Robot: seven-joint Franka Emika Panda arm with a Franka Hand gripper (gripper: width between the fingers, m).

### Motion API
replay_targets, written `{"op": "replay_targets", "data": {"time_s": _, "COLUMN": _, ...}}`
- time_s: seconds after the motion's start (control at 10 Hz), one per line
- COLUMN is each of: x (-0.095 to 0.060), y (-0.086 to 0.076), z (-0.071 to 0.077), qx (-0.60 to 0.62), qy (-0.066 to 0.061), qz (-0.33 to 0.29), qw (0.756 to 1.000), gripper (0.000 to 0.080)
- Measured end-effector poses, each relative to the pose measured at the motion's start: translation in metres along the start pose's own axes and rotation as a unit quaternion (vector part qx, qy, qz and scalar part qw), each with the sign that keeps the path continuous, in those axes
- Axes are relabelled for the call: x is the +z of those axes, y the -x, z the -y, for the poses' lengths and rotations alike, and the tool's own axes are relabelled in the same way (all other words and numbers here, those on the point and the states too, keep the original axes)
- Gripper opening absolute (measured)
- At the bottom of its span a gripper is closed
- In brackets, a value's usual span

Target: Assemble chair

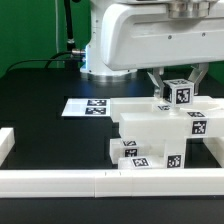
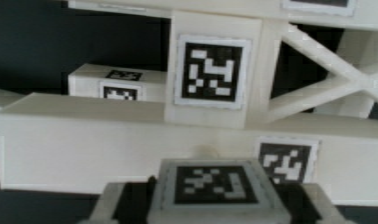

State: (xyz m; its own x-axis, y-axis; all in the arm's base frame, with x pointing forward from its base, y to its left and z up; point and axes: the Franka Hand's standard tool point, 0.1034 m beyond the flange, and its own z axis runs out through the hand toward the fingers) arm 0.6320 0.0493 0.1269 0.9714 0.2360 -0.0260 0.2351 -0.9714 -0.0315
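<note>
My gripper (image 1: 181,84) is shut on a small white tagged cube (image 1: 180,94) and holds it just above the chair parts at the exterior view's right. In the wrist view the cube (image 2: 218,186) sits between my two dark fingers (image 2: 133,203). Below it lies the chair: a blocky white seat (image 1: 150,128) with tags on its faces, and a lower block (image 1: 140,155) in front of it. The wrist view shows the seat's broad white face (image 2: 97,130) and a flat frame with diagonal braces (image 2: 314,72) carrying a large tag (image 2: 211,68). Another small tagged cube (image 2: 111,82) lies beyond.
The marker board (image 1: 88,106) lies flat on the black table at the exterior view's left of the chair parts. A long low white border rail (image 1: 90,181) runs along the front edge, with a short section (image 1: 7,146) at the left. The arm's white base (image 1: 120,40) stands behind.
</note>
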Motion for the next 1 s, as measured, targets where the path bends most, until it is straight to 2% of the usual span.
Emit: {"op": "replay_targets", "data": {"time_s": 1.0, "x": 0.01, "y": 0.0001, "z": -0.0026, "qx": 0.002, "qy": 0.003, "qz": 0.0, "qw": 1.0, "gripper": 0.0279}}
